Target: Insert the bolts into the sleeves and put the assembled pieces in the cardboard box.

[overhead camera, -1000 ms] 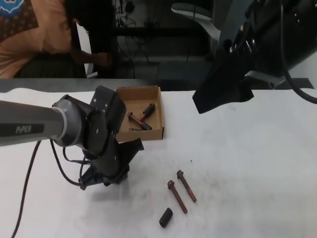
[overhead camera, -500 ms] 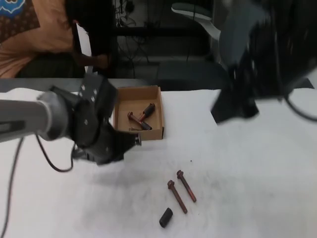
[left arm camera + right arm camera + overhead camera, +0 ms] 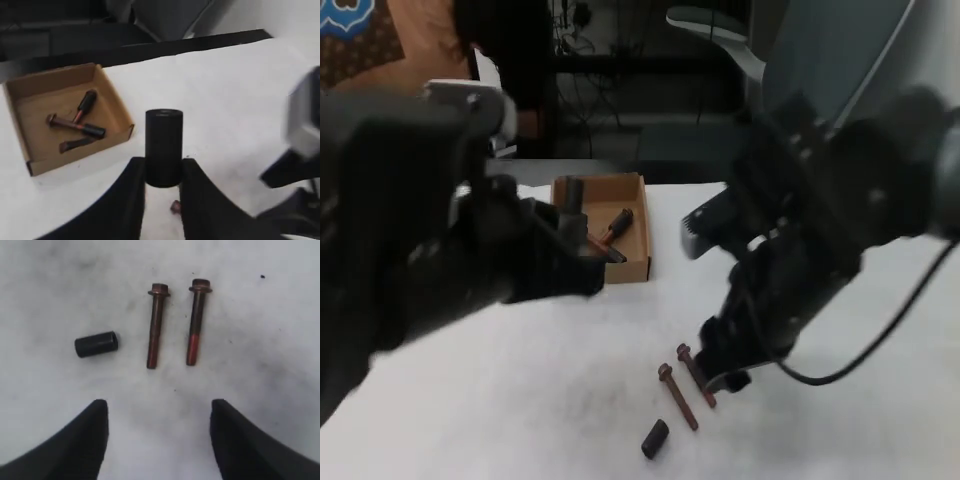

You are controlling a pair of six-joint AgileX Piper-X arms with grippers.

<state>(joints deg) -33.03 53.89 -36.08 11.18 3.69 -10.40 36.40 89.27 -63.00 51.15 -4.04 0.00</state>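
Note:
My left gripper is shut on a black sleeve, held upright above the bench next to the cardboard box. The box holds a few bolt-and-sleeve pieces. Two rusty bolts lie side by side on the white bench, with a second black sleeve beside them. My right gripper hangs open just above the bolts' tips, with nothing between its fingers. In the high view the right gripper is over the bolts.
The cardboard box stands at the bench's far edge, left of centre. The left arm looms large on the left of the high view. White bench surface lies free to the right and in front.
The left arm has risen from the bench toward the camera and the box, holding the sleeve. The right arm has come down from the upper right to just above the two bolts.

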